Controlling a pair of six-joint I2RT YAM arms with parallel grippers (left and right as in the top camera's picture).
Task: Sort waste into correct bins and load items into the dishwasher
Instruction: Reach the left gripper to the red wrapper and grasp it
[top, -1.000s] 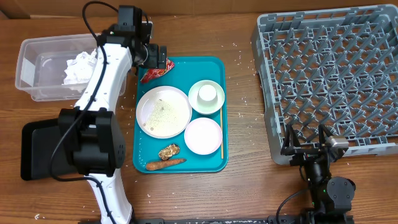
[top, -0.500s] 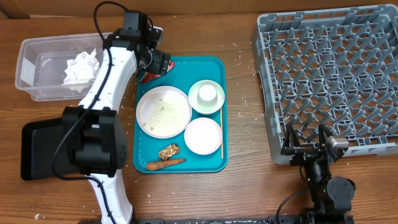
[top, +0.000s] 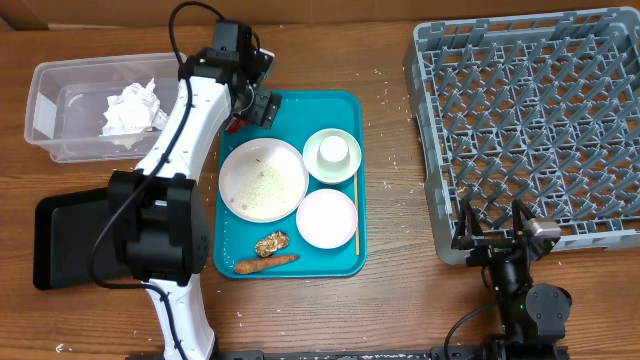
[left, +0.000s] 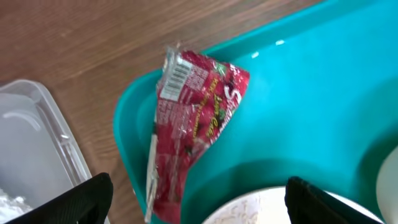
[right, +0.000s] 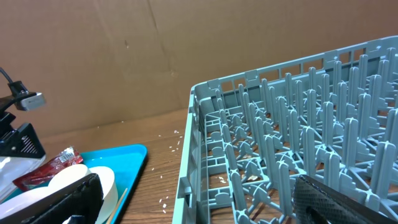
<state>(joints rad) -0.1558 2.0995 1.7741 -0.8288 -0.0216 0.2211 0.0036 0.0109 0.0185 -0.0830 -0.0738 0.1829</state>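
A red snack wrapper (left: 193, 118) lies in the far left corner of the teal tray (top: 345, 255), partly over its rim; it also shows under my arm in the overhead view (top: 233, 123). My left gripper (top: 258, 104) hovers over it, open and empty, its fingertips apart at either side in the left wrist view (left: 196, 205). The tray holds a plate with crumbs (top: 263, 179), a pale green cup on a saucer (top: 332, 153), a white bowl (top: 326, 217), a chopstick (top: 355, 210), a carrot (top: 266, 263) and a food scrap (top: 271, 243). My right gripper (top: 498, 236) rests open by the grey dishwasher rack (top: 530, 120).
A clear plastic bin (top: 60, 105) with crumpled white paper (top: 130, 107) stands at the far left. A black bin (top: 65, 240) sits at the front left. Rice grains are scattered on the wooden table between tray and rack.
My left gripper has moved only slightly, staying over the wrapper in the tray corner. The right arm has not moved.
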